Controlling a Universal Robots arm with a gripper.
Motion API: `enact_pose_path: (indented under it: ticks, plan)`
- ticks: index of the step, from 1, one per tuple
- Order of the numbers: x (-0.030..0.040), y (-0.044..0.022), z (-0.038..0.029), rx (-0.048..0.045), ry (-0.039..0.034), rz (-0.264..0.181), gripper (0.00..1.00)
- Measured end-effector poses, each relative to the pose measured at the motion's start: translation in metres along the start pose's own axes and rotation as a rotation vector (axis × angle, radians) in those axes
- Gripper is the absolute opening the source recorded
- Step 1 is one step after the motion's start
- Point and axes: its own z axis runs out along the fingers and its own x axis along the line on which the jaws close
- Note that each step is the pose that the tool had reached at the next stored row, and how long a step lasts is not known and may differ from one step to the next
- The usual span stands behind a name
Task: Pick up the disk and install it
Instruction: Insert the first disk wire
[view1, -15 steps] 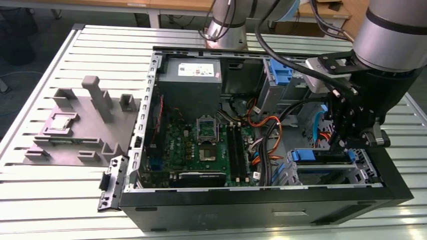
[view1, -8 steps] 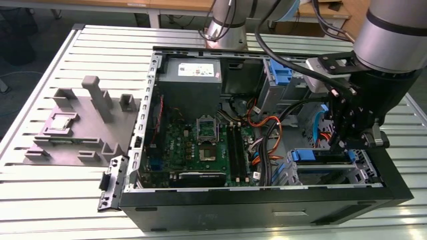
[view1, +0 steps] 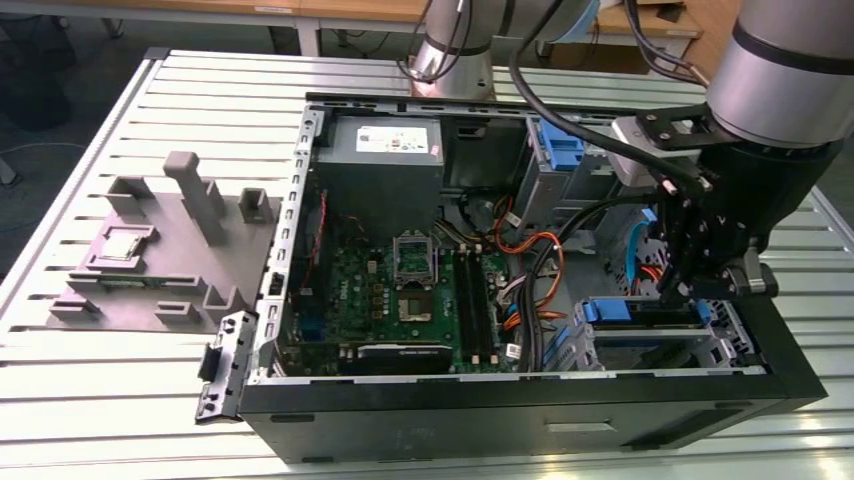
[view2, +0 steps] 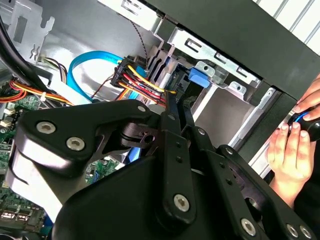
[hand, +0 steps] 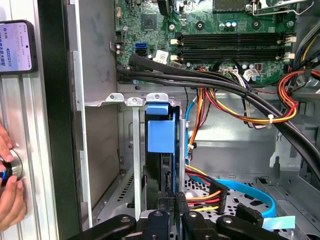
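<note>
- The arm reaches down into the open computer case (view1: 534, 400), which lies on its side on the slatted metal tabletop (view1: 134, 400).
- The gripper (view1: 701, 285) hangs low at the exterior view's right end of the case, right over the drive cage (view1: 654, 335).
- In the first wrist view the disk (hand: 161, 135) stands on edge in the drive bay, its blue carrier frame facing up at us, tucked between the metal bay rails (hand: 136, 150).
- The fingers (hand: 170, 205) sit close together at the near edge of that disk; they look pinched onto it, though the contact itself is hard to make out.
- In the second wrist view the black gripper linkage (view2: 170, 165) closes in toward the blue carrier tab (view2: 198, 79) at the bay mouth.
- A bundle of red, yellow and orange power wires (hand: 205, 195) with its black connector lies just beside the disk.
- A blue data cable (hand: 250, 192) loops across the case floor nearby.
- The motherboard (view1: 400, 290) sits mid-case, with the grey power-supply box (view1: 387, 145) at the far end.
- A person's hand (view2: 292, 150) rests outside the case wall, holding a small round object.
- A grey fixture (view1: 147, 255) sits on the tabletop at the exterior view's left.
</note>
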Motion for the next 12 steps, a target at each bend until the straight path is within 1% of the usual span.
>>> enact_pose_path:
  ticks: [6,12]
  plan:
    - [0.0005,0.0001,0.0008,-0.0007,0.0008,0.007,0.17]
    - [0.0004,0.0003,0.0019,-0.0029,0.002,0.028,0.17]
